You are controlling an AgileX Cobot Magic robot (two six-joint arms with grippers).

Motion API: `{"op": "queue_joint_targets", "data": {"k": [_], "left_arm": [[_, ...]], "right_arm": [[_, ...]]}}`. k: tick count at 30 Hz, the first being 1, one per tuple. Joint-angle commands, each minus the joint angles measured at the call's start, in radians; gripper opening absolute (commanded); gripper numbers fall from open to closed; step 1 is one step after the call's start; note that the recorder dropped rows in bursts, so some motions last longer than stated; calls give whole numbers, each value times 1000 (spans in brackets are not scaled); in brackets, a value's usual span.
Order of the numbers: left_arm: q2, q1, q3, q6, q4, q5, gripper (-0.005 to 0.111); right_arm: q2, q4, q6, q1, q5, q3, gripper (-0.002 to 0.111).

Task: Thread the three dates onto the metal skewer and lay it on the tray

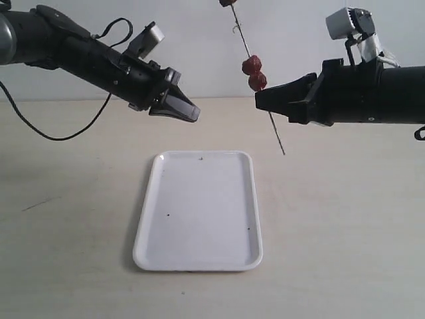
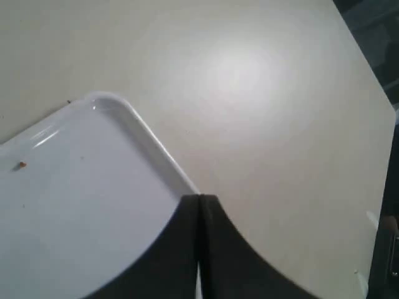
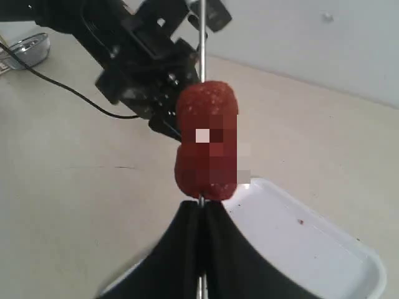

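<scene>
All three dates (image 1: 254, 73) look threaded on the metal skewer (image 1: 276, 133). Two of them sit mid-rod, touching each other. The third date (image 1: 228, 2) is well apart from them, up near the rod's top end. It is half cut off at the frame edge, so I can't fully confirm it is pierced, but it lines up with the rod.

The skewer is in the air, not on the tray (image 1: 199, 155). It is tilted, with its top leaning left and its bare point hanging low on the right, just past the tray's far right corner.

The right gripper (image 1: 259, 101) has its jaws pinched tight on the rod just under the lower of the two mid-rod dates. Its wrist view shows the rod running between the closed fingers.

The left gripper (image 1: 192, 113) has its jaws pressed fully together with nothing in them. It hovers above the tray's far left corner, well clear of the skewer.

The tray lies flat mid-table (image 1: 345, 219), near side toward me, with only a few dark specks on it.

My read is that threading is done and the lay-down is not yet started. What is left is to bring the rod down, level it along the tray's long side and let go. The main risks I see are dates sliding along the rod as it tips, or the rod rolling over the low rim.
</scene>
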Motion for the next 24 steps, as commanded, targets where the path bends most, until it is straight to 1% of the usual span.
{"op": "queue_joint_targets", "data": {"k": [1, 4, 5, 6, 8, 9, 10, 11, 12, 13, 14, 16, 17, 18, 19, 20, 21, 23, 24], "left_arm": [[6, -7, 55, 48, -9, -17, 0], [6, -7, 78, 54, -18, -32, 0], [6, -7, 84, 54, -24, -34, 0], [6, -7, 90, 54, -31, -34, 0], [6, -7, 92, 56, -33, -29, 0], [6, -7, 95, 63, -31, -17, 0], [6, -7, 95, 63, -31, -10, 0], [6, -7, 95, 63, -33, -5, 0], [6, -7, 95, 63, -33, 0, 0], [6, -7, 95, 63, -33, 2, 0], [6, -7, 95, 67, -33, 2, 0], [6, -7, 95, 72, -33, 0, 0], [6, -7, 95, 72, -33, 0, 0], [2, -7, 99, 79, -35, -5, 0], [-16, -7, 119, 84, -37, -53, 0], [-42, -7, 150, 89, -37, -132, 0], [-88, -7, 206, 97, -37, -255, 0], [-164, -7, 299, 109, -37, -415, 0], [-188, -7, 329, 111, -37, -457, 0]], "right_arm": [[-52, 14, 127, -3, -3, -26, 0], [-56, 14, 334, 2, -26, -44, 0], [-56, 14, 324, 2, -23, -46, 0], [-56, 14, 231, 2, 25, -46, 0], [-56, 14, -36, 9, 180, -46, 0], [-58, 14, -25, 14, 159, -40, 0], [-58, 14, 127, 14, 65, -47, 0], [-58, 14, 335, 14, -84, -57, 0], [-58, 14, 302, 14, -80, -57, 0], [-58, 8, 133, 14, 35, -57, 0], [-58, 10, 90, 14, 79, -55, 0], [-58, 14, 172, 14, 81, -55, 0], [-63, 14, 126, 14, 96, -55, 0], [-65, 8, 178, 14, 75, -55, 0], [-66, -22, 278, 14, 32, -55, 0], [-66, -62, 344, 14, -11, -55, 0], [-66, -133, 424, 21, -79, -55, 0], [-66, -235, 533, 50, -192, -55, 0], [-66, -265, 576, 70, -240, -55, 0]]}}
